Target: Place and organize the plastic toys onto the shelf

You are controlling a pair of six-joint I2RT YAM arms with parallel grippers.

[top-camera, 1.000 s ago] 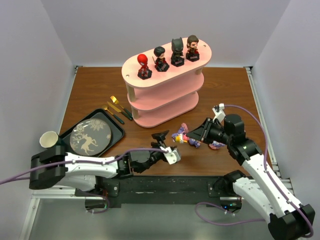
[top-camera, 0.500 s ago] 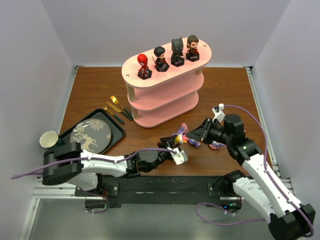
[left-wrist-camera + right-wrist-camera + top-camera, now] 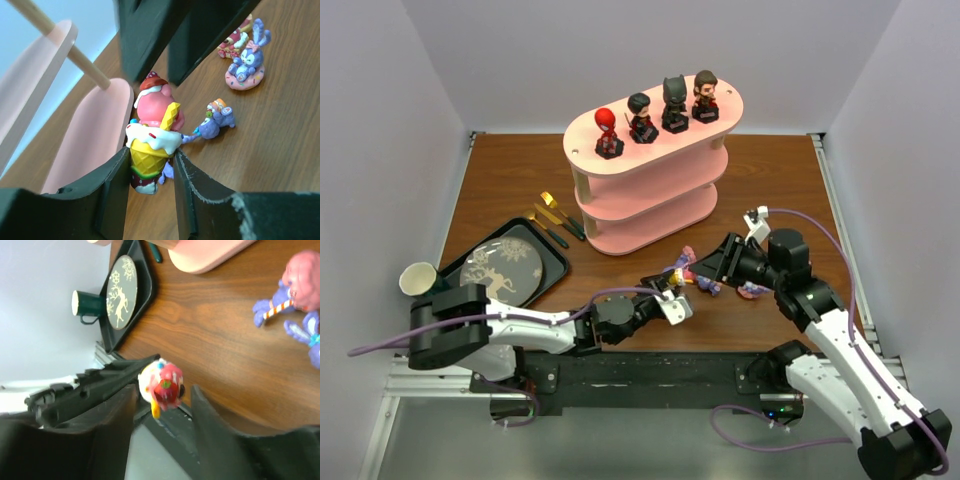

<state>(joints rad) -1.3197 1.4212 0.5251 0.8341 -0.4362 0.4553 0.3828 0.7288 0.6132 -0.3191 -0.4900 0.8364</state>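
Figurine in hand is a pink ice-cream figurine [image 3: 152, 135] with a yellow cone and white topping; the left fingers [image 3: 110, 192] are closed against both sides of the cone and grip it; it sits tilted, in front of the lowest board of the pale pink shelf [image 3: 655, 150], towards the near edge of the worktop [image 3: 510, 180]; it is held well clear of the wood. Right fingers [image 3: 216, 440] stand either side of the same figurine with a visible gap on each side; they are parted and grip nothing. Loose toys lie on the worktop close by: a small purple figure [image 3: 216, 122]; a blue rabbit on a pink ring [image 3: 246, 67]; a red-and-cream piece [image 3: 235, 40] just behind it, partly hidden; a pink-headed figure with purple limbs [image 3: 300, 285]. Top board of the shelf carries four upright figures in a row on black bases: red figure [image 3: 608, 132]; dark-haired figure [image 3: 641, 117]; black cowled figure [image 3: 674, 104]; brown-haired figure [image 3: 705, 96]. Left of the shelf lies gold and dark cutlery [image 3: 555, 218]; beside it a black tray [image 3: 552, 262] holds a patterned plate [image 3: 500, 275]; a green cup [image 3: 418, 278] stands at the tray's left end.
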